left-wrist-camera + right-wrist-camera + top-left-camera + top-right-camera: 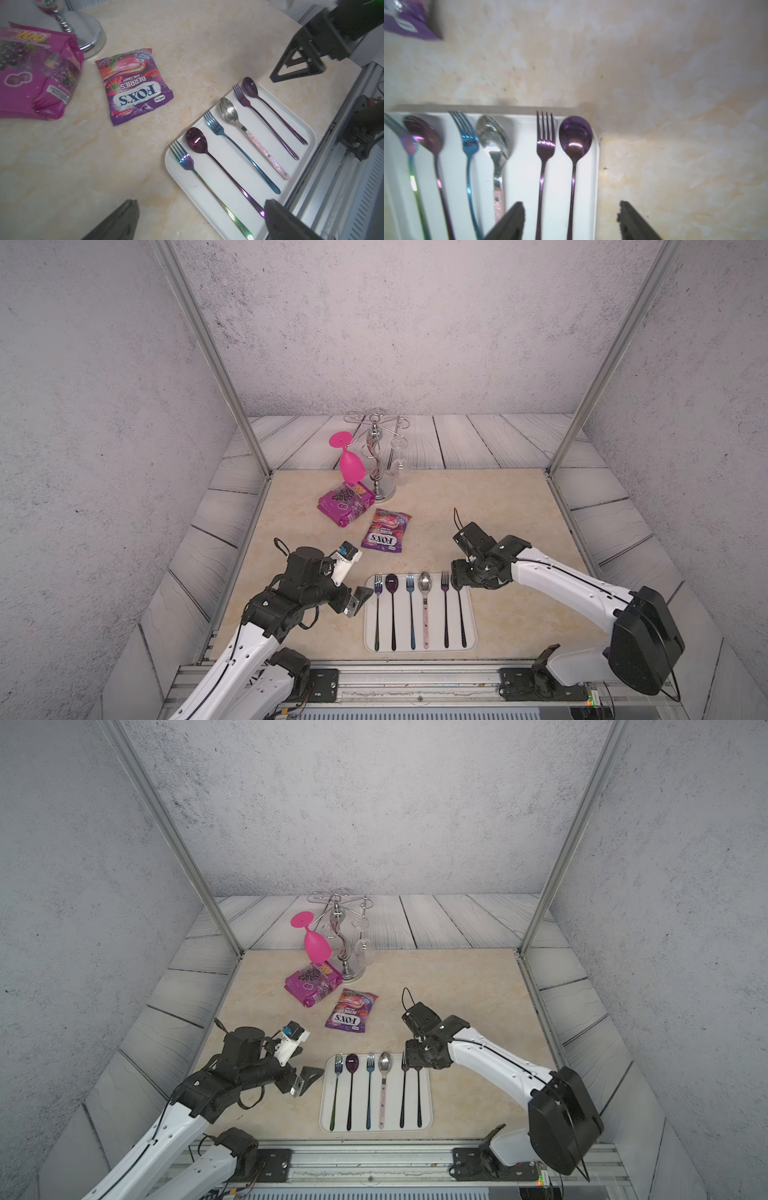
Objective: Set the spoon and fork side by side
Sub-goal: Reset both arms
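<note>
The right fingers [508, 220] stood wide apart and gripped nothing. In the right wrist view they straddled the handles of the purple fork [545, 145] and the purple spoon [575, 135] without visibly touching either. Those two lay flat and parallel, just beside each other, tines and bowl pointing the same way. They sat at the end of the white tray [521, 166] nearest the right arm, the spoon close to the rim. In a top view the fingers hung over that spoon's bowl and hid it, leaving only the handle to see. Further along the tray lay the silver spoon [425, 581] with its pink handle, the blue fork [410, 585], the dark spoon [392, 583] and the rainbow fork [377, 585], all in one even row. The left fingers [118, 222] were also spread and empty, over the bench [519, 531] just beside the tray's other end. Judged from this, the setting looked essentially done: fork and spoon alternated across the tray, and the last pair was down. What seemed left was for the right arm to lift clear without nudging the two handles. The candy bags [384, 531] and the glass rack [380, 464] stood well apart, untouched.
</note>
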`<control>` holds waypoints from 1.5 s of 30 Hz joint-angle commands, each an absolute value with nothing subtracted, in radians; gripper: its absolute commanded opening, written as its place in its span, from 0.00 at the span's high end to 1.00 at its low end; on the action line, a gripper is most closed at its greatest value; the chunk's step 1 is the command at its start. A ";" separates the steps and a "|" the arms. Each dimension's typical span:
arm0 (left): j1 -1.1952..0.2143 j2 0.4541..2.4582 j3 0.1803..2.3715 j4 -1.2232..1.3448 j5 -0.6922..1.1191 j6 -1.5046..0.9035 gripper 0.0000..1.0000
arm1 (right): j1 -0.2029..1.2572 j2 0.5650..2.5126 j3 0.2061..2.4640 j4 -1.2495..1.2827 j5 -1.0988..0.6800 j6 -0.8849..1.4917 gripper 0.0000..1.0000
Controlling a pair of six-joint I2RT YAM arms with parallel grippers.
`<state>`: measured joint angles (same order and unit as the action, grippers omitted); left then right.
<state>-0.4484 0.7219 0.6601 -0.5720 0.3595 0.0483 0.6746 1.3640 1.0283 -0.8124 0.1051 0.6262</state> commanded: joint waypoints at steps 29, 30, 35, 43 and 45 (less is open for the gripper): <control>-0.156 1.309 0.429 0.569 -0.371 0.055 0.00 | 0.112 1.450 0.474 0.648 0.415 0.074 0.01; -0.145 1.317 0.425 0.593 -0.360 0.058 0.00 | 0.112 1.472 0.464 0.681 0.414 0.073 0.01; -0.076 1.372 0.387 0.771 -0.240 0.001 0.00 | 0.079 1.504 0.489 0.660 0.352 0.094 0.01; -0.027 1.520 0.431 0.800 -0.111 -0.007 0.00 | 0.051 1.564 0.429 0.834 0.258 0.077 0.01; 0.010 1.545 0.464 0.781 -0.048 -0.029 0.00 | 0.051 1.550 0.449 0.773 0.258 0.080 0.01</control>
